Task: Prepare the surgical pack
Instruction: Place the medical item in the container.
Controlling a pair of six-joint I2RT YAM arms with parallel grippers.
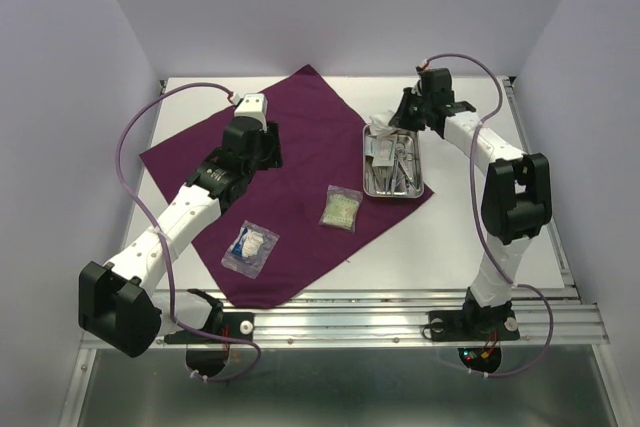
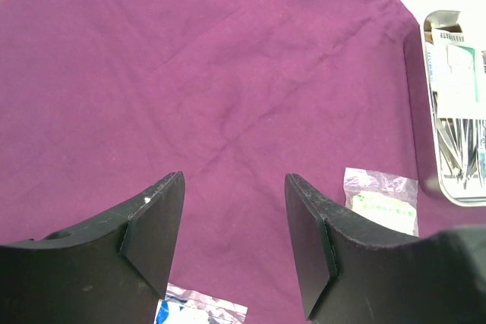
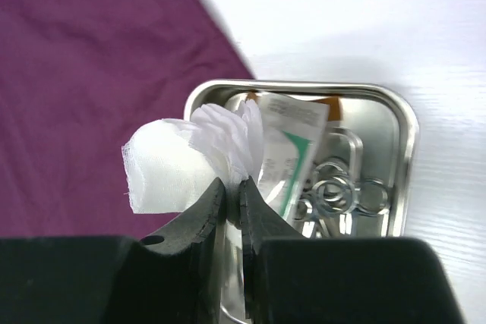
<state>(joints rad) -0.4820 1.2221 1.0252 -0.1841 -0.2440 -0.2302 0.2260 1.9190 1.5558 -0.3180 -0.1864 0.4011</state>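
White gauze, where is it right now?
Right wrist view: the white gauze is pinched in the right end effector, over one end of the steel tray, near the edge of the purple cloth.

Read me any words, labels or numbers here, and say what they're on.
On the white packet in the tray: green and black print, too blurred to read.
On the blue-marked packet on the cloth: too small to read.
On the greenish packet: unreadable.
No other text.

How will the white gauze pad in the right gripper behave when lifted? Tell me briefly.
Likely floppy: the white gauze pad bunches and fans where the right gripper pinches it. Probably light: it juts out sideways unsupported. Its loose folds may open.
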